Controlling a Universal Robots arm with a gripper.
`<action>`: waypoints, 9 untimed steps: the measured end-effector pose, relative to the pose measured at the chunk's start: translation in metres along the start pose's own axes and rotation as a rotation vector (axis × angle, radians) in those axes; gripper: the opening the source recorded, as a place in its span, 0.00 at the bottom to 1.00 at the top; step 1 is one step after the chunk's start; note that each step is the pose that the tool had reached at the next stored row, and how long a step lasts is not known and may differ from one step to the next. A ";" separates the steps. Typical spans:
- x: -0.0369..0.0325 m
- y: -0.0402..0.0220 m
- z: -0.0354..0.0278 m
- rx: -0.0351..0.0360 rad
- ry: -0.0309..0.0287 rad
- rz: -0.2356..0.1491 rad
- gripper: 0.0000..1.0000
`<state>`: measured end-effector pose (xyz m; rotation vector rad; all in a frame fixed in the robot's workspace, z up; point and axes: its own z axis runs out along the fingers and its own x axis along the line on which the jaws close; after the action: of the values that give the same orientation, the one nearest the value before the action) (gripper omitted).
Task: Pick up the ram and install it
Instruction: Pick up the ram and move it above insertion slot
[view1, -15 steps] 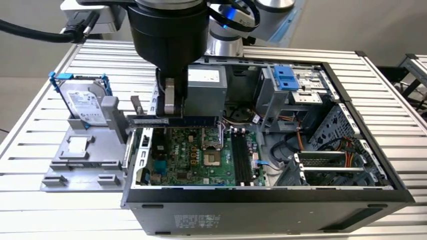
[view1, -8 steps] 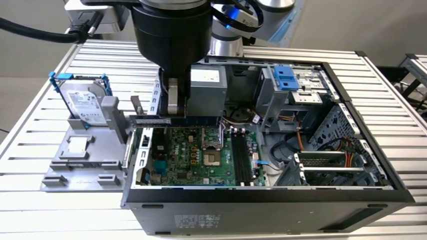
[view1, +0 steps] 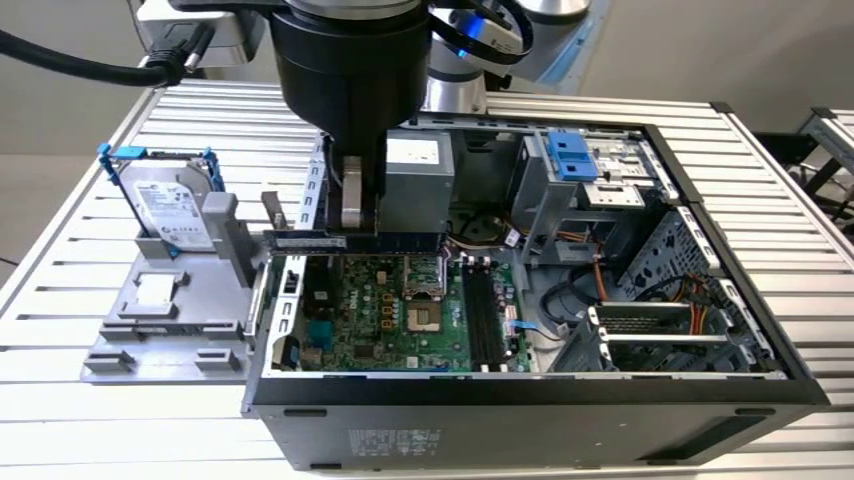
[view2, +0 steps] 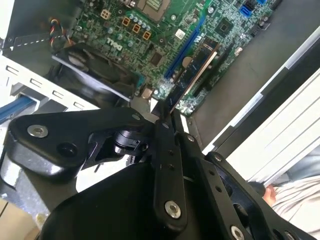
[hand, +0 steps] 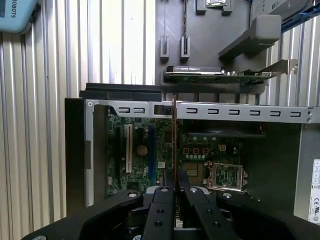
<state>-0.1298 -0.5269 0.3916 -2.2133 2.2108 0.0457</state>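
Nearest the lens in both wrist views is the gripper (view2: 169, 116), its black fingers clenched on the ram (view2: 196, 69), which stands on edge between them and juts out past the fingertips.

Below it lies the open computer case (view1: 534, 405), the biggest thing in the scene. The green motherboard (view1: 387, 310) covers the case floor on the exterior view's left. Outside the case on that same side, a silver hard drive (view1: 174, 205) in a blue frame stands on a grey fixture. Inside the case, the long black memory slots (view1: 483, 318) run beside the processor socket, and they look empty.

So the pick-up is done and the installing is not. The ram hangs above the motherboard, clear of it, near the case wall on the exterior view's left, with one end reaching over that wall. It is well apart from the slots and appears to lie crosswise to them.

The ram itself is a long, narrow, flat, dark blue board with dark chips along its face. In the first wrist view it shows as a thin straight line, with no visible bend.
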 end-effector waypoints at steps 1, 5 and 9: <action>0.0000 -0.0019 0.0000 0.0000 0.0000 0.000 0.00; 0.0000 -0.0131 -0.0001 0.0001 -0.0001 0.000 0.00; 0.0000 -0.0260 -0.0003 0.0000 -0.0001 0.000 0.00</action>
<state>-0.1038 -0.5269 0.3916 -2.2133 2.2108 0.0458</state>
